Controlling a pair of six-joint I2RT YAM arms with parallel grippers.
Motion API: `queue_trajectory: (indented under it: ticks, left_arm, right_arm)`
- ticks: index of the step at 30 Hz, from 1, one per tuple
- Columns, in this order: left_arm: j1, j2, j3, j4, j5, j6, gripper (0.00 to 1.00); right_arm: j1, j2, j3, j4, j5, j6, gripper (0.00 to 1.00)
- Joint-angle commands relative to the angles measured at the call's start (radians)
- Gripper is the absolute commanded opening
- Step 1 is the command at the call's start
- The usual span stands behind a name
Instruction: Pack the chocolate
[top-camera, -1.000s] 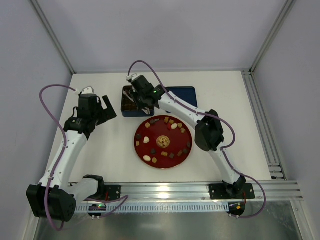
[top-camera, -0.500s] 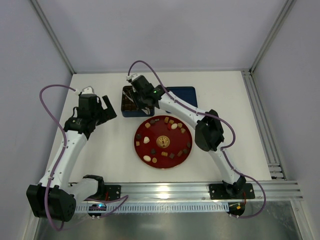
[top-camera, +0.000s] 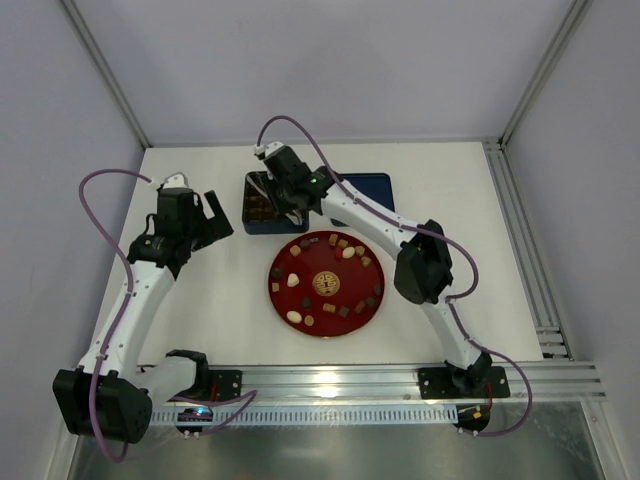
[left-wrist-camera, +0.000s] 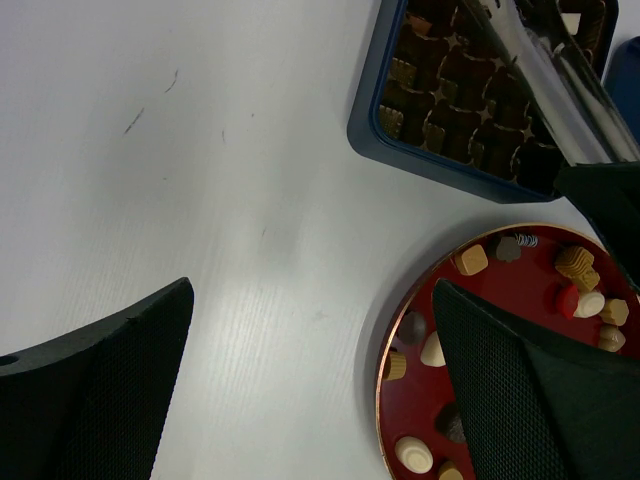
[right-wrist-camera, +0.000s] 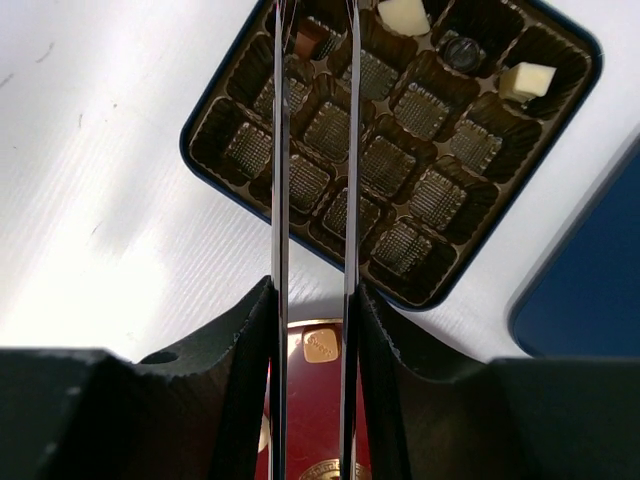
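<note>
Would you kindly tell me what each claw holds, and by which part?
Right claw: metal tongs, squeezed across both blades, back from the tips. Left claw: nothing.

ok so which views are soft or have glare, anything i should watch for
Left wrist view: the left gripper is dark and blurred at the bottom, a soft sheen lies on the table, and the tweezers smear into a pale streak. Right wrist view: the tin is sharp, and the blade edges glint. Top view: even light, chocolates tiny.
</note>
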Motion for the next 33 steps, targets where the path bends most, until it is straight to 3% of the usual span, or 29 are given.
queue_trajectory:
  ticks: [1,5,13,23,33]
  left_arm:
    - [0.008,-0.012,0.001,0.027,-0.001,0.001,1.00]
    - [0.008,-0.012,-0.001,0.027,-0.001,0.003,1.00]
    - [0.008,-0.013,0.002,0.027,0.003,0.003,1.00]
    - [0.010,-0.009,0.002,0.027,0.006,0.003,1.00]
    - [0.010,-0.006,0.001,0.027,0.008,0.003,1.00]
  right_arm:
    - [0.002,-0.132,0.034,0.021,0.034,-0.014,0.39]
    - [0.000,-0.197,0.004,-0.019,0.060,-0.008,0.39]
    - [0.000,-0.485,-0.260,-0.148,0.079,0.043,0.39]
    - [0.006,-0.867,-0.619,-0.384,-0.061,0.095,0.39]
    - [0.103,-0.999,-0.776,-0.602,-0.136,0.141,0.39]
